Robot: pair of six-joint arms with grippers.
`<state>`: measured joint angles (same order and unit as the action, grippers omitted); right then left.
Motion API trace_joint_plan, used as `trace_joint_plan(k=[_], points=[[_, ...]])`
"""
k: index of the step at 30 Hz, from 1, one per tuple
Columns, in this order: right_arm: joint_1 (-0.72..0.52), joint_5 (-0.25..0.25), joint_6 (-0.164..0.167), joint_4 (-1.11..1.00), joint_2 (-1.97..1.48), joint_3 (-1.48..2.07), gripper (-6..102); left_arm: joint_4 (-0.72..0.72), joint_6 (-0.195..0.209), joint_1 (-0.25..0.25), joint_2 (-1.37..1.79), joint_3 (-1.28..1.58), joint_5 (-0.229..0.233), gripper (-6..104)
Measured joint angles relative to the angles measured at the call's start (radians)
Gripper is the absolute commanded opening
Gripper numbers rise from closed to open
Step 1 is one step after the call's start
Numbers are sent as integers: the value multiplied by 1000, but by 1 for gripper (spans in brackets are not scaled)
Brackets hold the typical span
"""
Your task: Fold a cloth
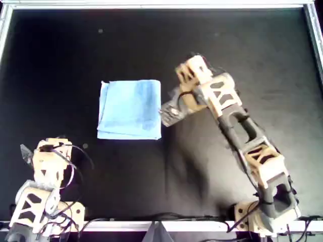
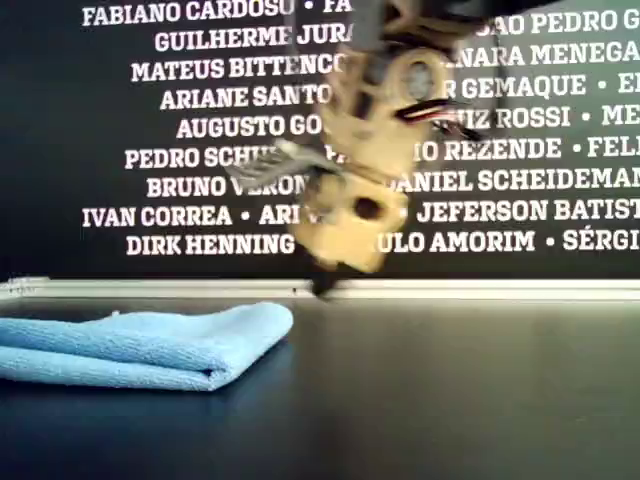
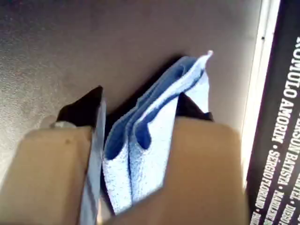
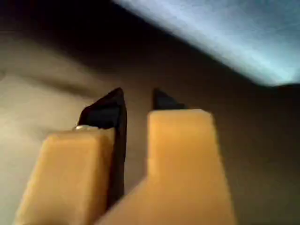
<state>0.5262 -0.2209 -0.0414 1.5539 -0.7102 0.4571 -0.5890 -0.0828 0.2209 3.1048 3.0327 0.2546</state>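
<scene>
The light blue, thin fabric cloth (image 1: 130,108) lay already folded into a layered square on the black table (image 1: 227,50), left of centre in the overhead view, so the folding looked largely done, with at most a further fold left. The right gripper (image 4: 138,101), just beside the cloth's edge, had its jaws narrowly parted and gripped nothing. The left gripper (image 3: 143,98), well apart from the cloth, stood wider open and empty.

Tan, cut-out arm shells over black joints, black-tipped fingers (image 4: 112,110), seemingly dark cables
</scene>
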Motion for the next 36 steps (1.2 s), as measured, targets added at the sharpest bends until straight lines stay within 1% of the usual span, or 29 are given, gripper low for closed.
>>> trace_joint_plan(k=[2, 7, 10, 15, 17, 19, 23, 25, 27, 30, 31, 34, 35, 36], points=[[-40, 0, 0, 12, -18, 5, -2, 0, 0, 0, 0, 0, 0, 54], [-137, 0, 0, 12, -241, 158, -2, 0, 0, 0, 0, 0, 0, 54], [-179, 0, 0, 12, -440, 342, -2, 0, 0, 0, 0, 0, 0, 53], [-339, 0, 0, 12, -822, 715, -2, 0, 0, 0, 0, 0, 0, 53], [-368, 0, 28, 12, -956, 838, -2, 0, 0, 0, 0, 0, 0, 53], [-371, 0, 89, 12, -1069, 934, -2, 0, -3, 0, 0, 0, 0, 53], [-374, 0, 259, -92, -1266, 1039, -2, 0, -3, 0, 0, 0, 0, 54], [-397, 0, 324, -181, -1351, 1078, -2, 0, -3, 0, 0, 0, 0, 54], [-399, 0, 350, -295, -1439, 1154, -2, 0, -3, 0, 0, 0, 0, 54], [-399, 0, 377, -443, -1566, 1296, -2, 0, 0, 0, 0, -20, 0, 54], [-410, 0, 371, -485, -1608, 1355, -2, 0, 2, 0, 0, -35, 0, 54], [-403, 0, 373, -566, -1747, 1557, -2, 0, 2, 0, 0, -84, 0, 53], [-399, 0, 379, -588, -1795, 1628, -2, 0, 2, 0, 0, -98, 0, 53], [-399, 0, 371, -615, -1845, 1697, -2, 0, 2, 0, 0, -109, 0, 53]])
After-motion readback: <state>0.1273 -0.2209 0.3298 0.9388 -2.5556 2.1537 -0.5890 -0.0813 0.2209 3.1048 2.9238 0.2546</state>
